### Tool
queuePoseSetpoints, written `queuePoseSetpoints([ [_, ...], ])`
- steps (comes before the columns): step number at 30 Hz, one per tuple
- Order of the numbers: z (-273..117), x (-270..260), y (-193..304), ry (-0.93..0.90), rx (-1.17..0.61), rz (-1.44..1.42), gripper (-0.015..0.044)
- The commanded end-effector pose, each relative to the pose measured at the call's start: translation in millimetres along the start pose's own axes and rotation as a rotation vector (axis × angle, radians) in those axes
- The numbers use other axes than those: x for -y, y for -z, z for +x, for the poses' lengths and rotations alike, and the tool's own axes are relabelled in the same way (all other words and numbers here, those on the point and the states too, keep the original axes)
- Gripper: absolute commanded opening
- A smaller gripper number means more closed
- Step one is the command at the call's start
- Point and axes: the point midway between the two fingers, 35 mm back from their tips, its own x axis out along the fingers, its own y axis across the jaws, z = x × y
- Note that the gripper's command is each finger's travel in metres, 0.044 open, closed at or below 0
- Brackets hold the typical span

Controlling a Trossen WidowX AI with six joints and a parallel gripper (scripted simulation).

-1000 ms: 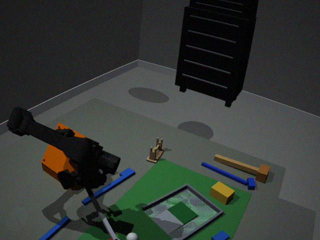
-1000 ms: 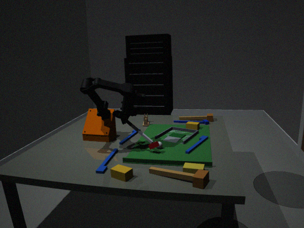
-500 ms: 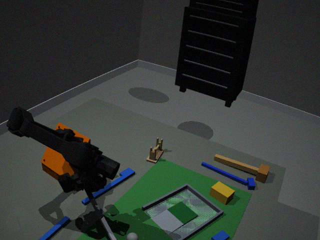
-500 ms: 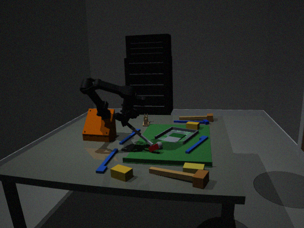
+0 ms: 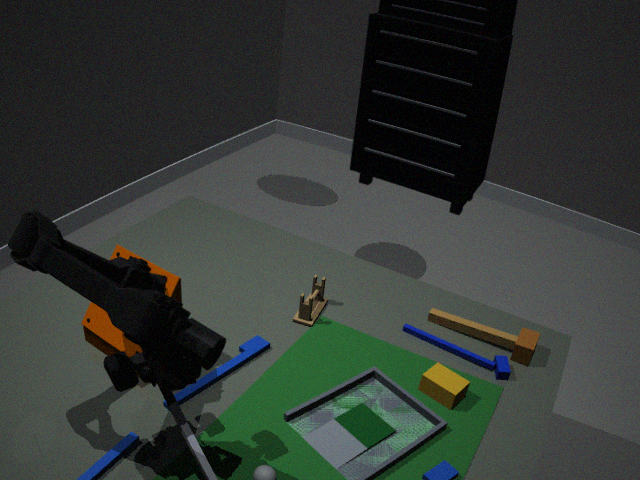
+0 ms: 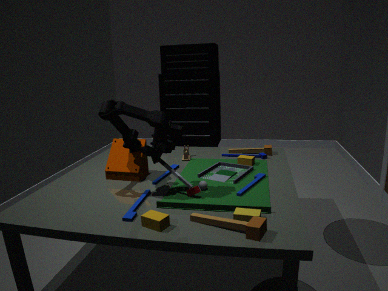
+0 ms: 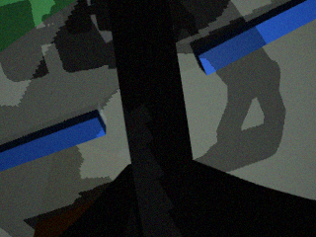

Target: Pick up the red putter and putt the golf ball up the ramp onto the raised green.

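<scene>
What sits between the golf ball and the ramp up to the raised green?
Nothing visible. The golf ball lies on bare green mat in front of the grey ramp, with the red putter head just behind it, held by the gripper.

Colours on the dim grey table

The mat (image 6: 256,197) is bright green; the grey-walled frame (image 5: 413,397) holds a dark green pad (image 5: 364,424). The putter (image 6: 193,190) has a red head and grey shaft, the ball (image 6: 202,185) is pale grey, the arm (image 6: 137,114) black on an orange base (image 6: 120,159). Blue bars, yellow blocks, tan mallets.

4 blue bars (image 6: 136,205), 3 yellow blocks (image 6: 154,219), 2 mallets (image 6: 230,223).
</scene>
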Motion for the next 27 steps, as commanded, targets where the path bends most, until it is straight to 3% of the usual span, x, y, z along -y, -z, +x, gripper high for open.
queuePoseSetpoints([
  [1,-1,7,-1,0.006,0.008,-0.005,0.0000],
  [7,0,-5,-2,-0.002,0.003,0.002,0.0000],
  [17,0,-129,0,0.000,0.007,-0.006,0.0000],
  [27,-25,-133,6,-0.003,0.006,-0.007,0.0000],
])
